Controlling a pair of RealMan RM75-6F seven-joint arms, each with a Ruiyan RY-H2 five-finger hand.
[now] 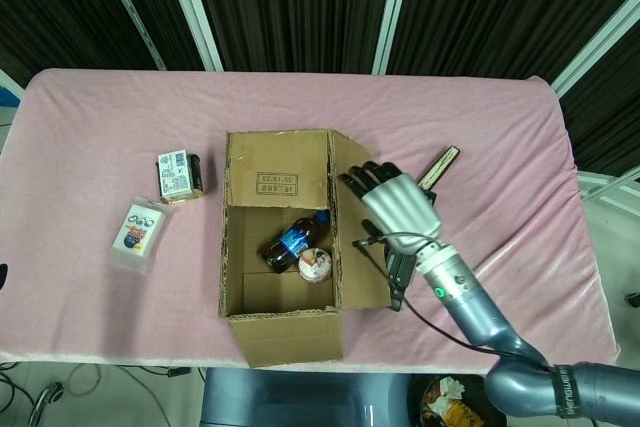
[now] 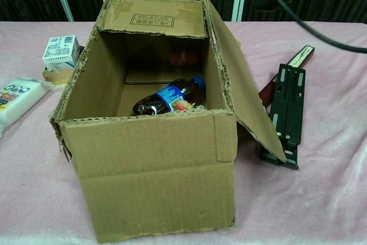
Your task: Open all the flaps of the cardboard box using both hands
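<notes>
A table draped in a pink cloth (image 1: 480, 127) is filling the middle of the head view. The open cardboard box (image 1: 285, 237) is sitting at its centre, reaching to the near edge. Left of the box, a small printed carton (image 1: 176, 174) is lying toward the middle left, and a white packet (image 1: 137, 234) is lying below it. Right of the box, a black metal rail (image 1: 408, 237) is lying beside a dark strip (image 1: 437, 167).

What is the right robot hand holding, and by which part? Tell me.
Nothing. The right robot hand hovers with fingers spread over the cardboard box's right flap; contact cannot be told.
</notes>
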